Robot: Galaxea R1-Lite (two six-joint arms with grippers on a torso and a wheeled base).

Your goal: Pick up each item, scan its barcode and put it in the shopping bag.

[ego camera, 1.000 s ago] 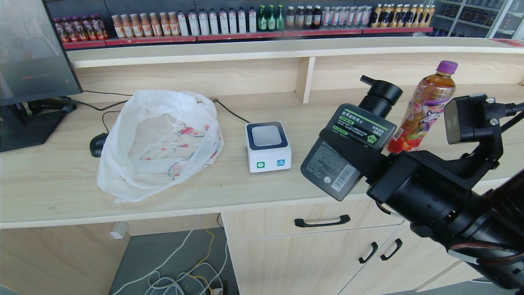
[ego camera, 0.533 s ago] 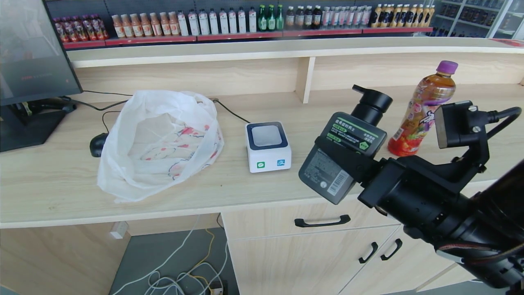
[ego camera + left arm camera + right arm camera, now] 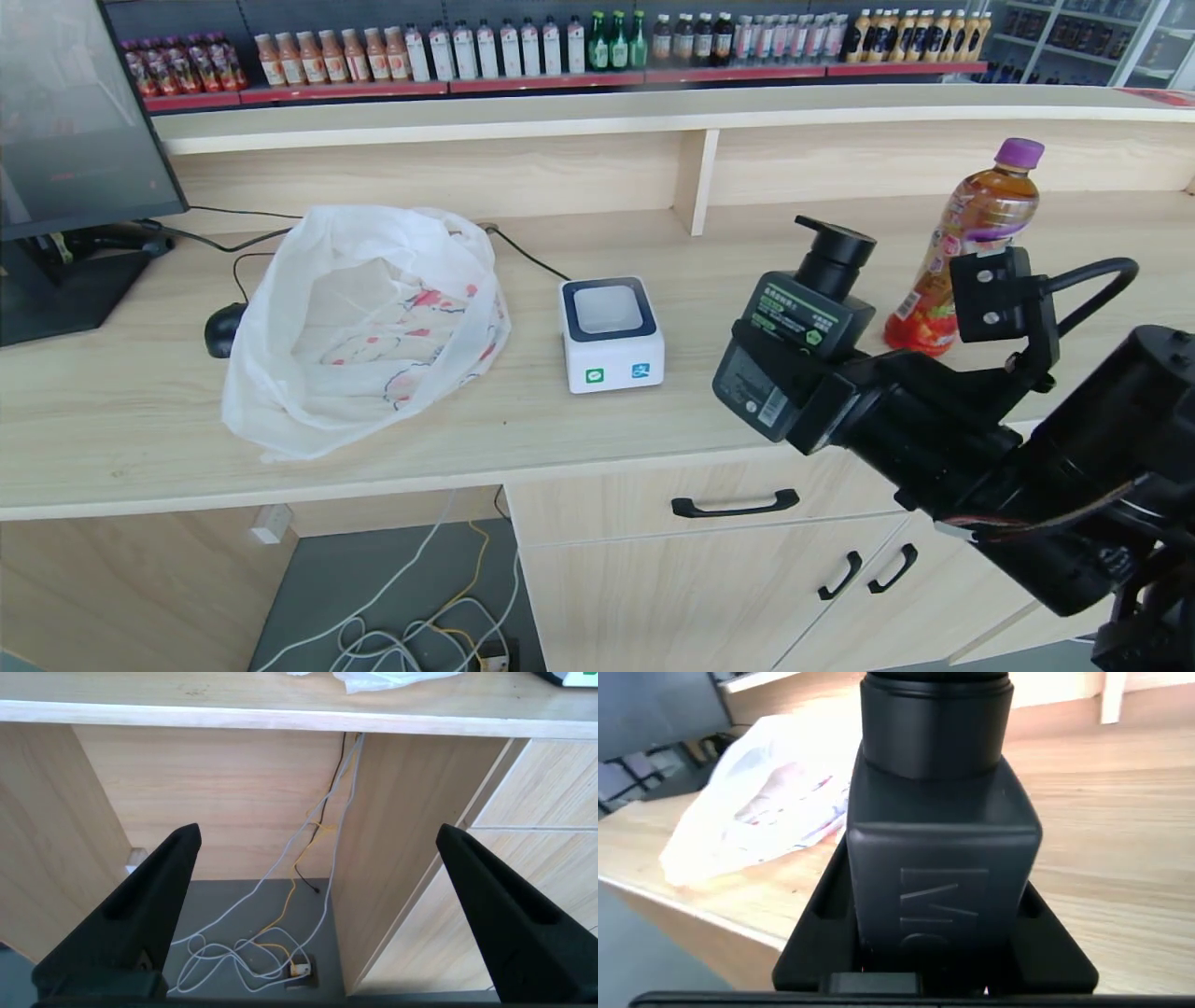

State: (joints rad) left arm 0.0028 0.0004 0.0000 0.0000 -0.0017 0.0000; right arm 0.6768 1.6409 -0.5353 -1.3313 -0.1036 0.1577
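My right gripper is shut on a dark pump bottle, held in the air over the counter's front edge, to the right of the white barcode scanner. The bottle's barcode label faces left and down. In the right wrist view the pump bottle sits between the jaws, with the white shopping bag beyond it. The shopping bag lies open on the counter left of the scanner. A juice bottle with a purple cap stands at the right. My left gripper is open, low in front of the counter.
A monitor and a black mouse sit at the counter's left end. Cables lie on the floor under the counter. Drawers with black handles are below the counter's right half. A raised shelf runs along the back.
My right arm has lowered and turned the pump bottle, so its barcode side now faces more to the left, toward the scanner. The bag, scanner and juice bottle have not moved.
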